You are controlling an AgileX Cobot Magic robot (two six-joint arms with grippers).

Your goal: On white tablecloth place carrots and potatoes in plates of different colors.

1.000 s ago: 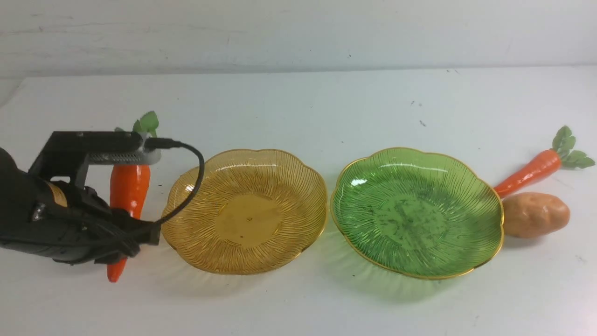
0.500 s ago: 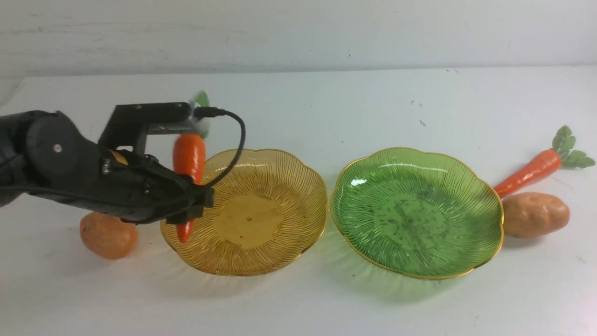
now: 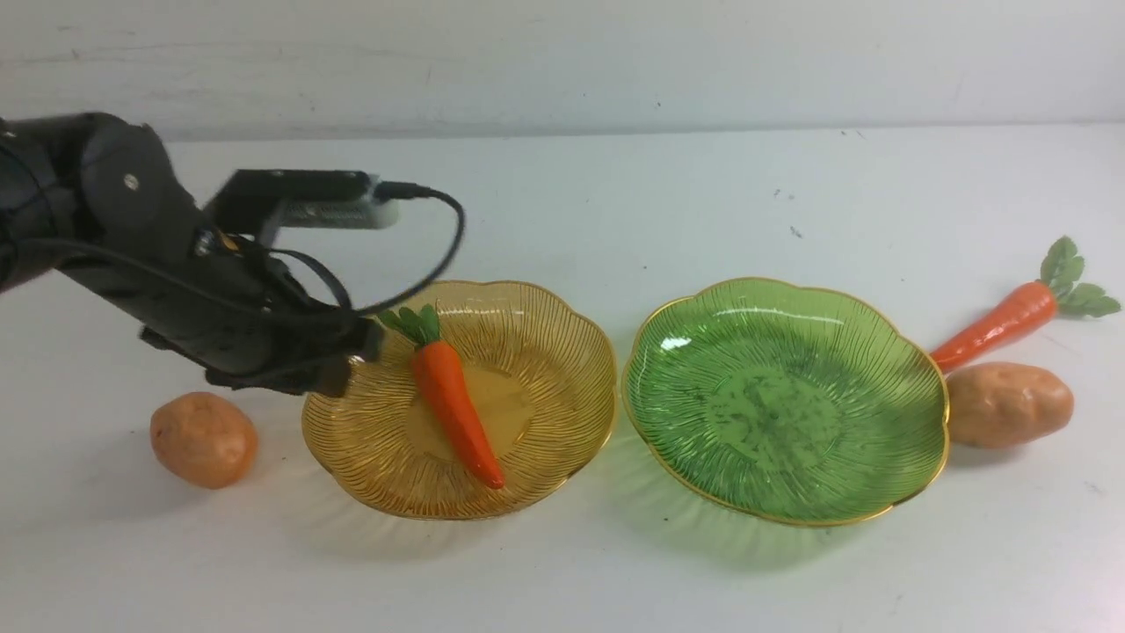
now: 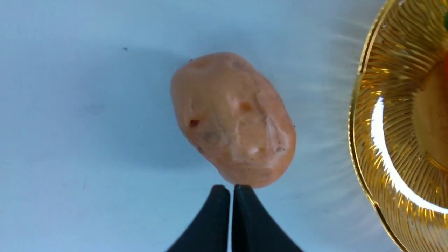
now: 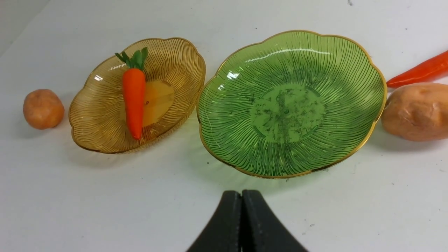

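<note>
One carrot [image 3: 453, 400] lies free in the amber plate [image 3: 562, 369], leaves toward the back. My left gripper [image 3: 362, 350] hovers over that plate's left rim, shut and empty. Its shut tips [image 4: 231, 187] show just short of a potato [image 4: 232, 119] that lies on the white tablecloth [image 3: 615, 202] left of the plate. The green plate [image 3: 787, 400] holds nothing. To its right lie a second carrot [image 3: 997, 325] and a second potato [image 3: 1009, 404]. My right gripper [image 5: 241, 191] is shut on nothing, on the near side of the green plate [image 5: 290, 105].
The two plates nearly touch at the middle. The left arm's black body and its cable [image 3: 439, 255] hang over the cloth behind the left potato [image 3: 204, 440]. A pale wall [image 3: 562, 61] closes the far side.
The left gripper carried the carrot from the cloth to the amber plate and let it go. The carrot now lies in the plate; the gripper has shut again and pulled back left.
</note>
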